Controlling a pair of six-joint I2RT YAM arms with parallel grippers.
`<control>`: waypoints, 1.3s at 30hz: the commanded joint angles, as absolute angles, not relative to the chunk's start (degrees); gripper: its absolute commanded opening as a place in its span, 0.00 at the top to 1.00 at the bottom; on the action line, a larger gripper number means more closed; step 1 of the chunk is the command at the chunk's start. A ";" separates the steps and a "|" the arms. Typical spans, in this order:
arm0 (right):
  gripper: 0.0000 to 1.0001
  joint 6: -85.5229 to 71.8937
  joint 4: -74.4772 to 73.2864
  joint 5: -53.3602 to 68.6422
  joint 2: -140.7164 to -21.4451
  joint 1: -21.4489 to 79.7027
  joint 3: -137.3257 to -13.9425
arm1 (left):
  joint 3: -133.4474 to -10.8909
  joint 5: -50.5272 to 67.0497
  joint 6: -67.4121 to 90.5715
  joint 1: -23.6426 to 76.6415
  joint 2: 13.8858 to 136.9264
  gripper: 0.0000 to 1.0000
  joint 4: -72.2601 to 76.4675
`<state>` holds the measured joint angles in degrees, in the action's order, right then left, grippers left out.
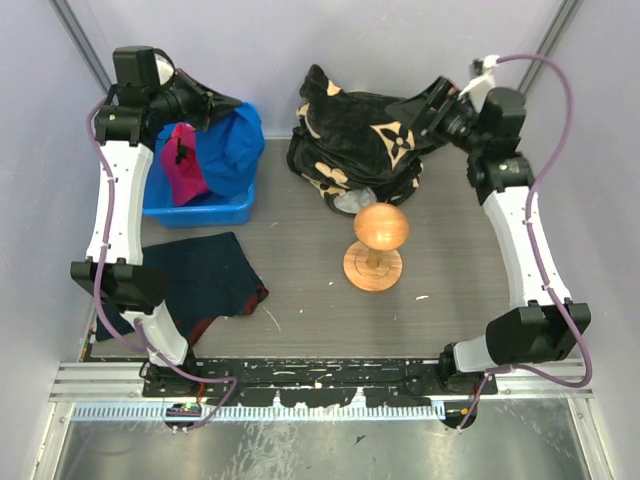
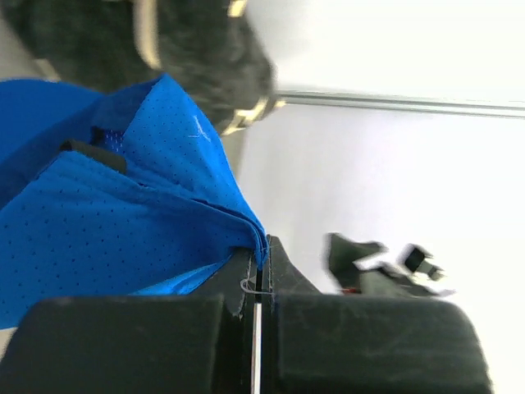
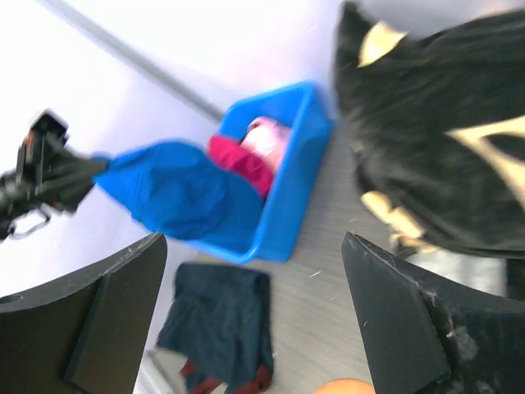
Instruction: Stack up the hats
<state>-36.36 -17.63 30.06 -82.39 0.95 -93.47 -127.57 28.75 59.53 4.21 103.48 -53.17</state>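
Across the grey surface, items are recorded in descending size.

Far centre: a black plush bundle with tan flower marks, heaped and slumped.

Near left: a dark navy cloth, lying flat, with a red edge showing at its near corner.

Far left: a blue bin, upright, apart from the cloth.

Royal blue cap: lifted and hanging over the bin's far right part. The left fingers are pinched tight together on a fold of its perforated fabric. Its lower part droops to the bin rim.

Magenta cap: inside the bin, on the left side, beside the blue cap.

Light pink cap: inside the bin behind the magenta one, only partly visible from the right wrist view.

Centre right: a wooden stand, a ball on a short post over a round base, upright, just in front of the bundle.

Right fingers: spread wide with nothing between them, raised at the bundle's right edge. Contact with the bundle cannot be determined.
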 commanded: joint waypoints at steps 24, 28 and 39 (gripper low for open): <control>0.12 -63.96 51.87 23.45 -81.06 21.00 -61.88 | -145.02 30.27 108.75 13.37 107.05 1.00 -13.17; 0.12 -67.30 58.20 23.01 -84.33 21.05 -60.74 | -145.72 28.86 110.34 14.35 106.63 1.00 -13.13; 0.16 -75.25 72.31 20.33 -91.65 23.39 -59.78 | -146.60 26.54 111.45 16.68 106.66 1.00 -13.30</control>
